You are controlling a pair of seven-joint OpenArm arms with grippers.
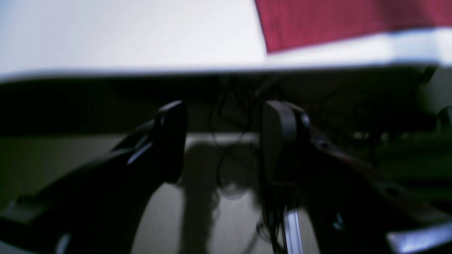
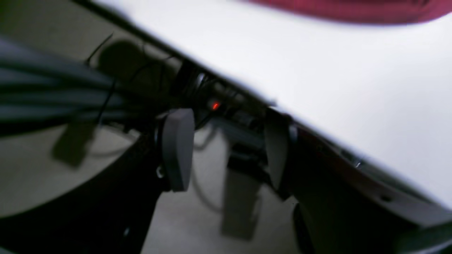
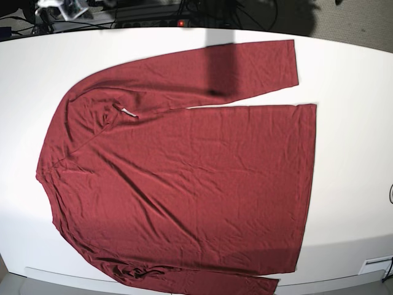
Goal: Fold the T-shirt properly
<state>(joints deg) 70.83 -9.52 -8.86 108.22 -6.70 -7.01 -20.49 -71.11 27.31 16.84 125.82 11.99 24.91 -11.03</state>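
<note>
Spreading across most of the white table, the shirt lies flat, collar toward nine o'clock, hem toward three, one sleeve stretched along twelve. My left gripper hangs past the table edge, fingers wide (nothing between them). My right gripper likewise, fingers wide.

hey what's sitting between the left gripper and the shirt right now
Only bare white table shows between the left gripper and the T-shirt in the left wrist view; the gripper hangs off the table's edge.
</note>
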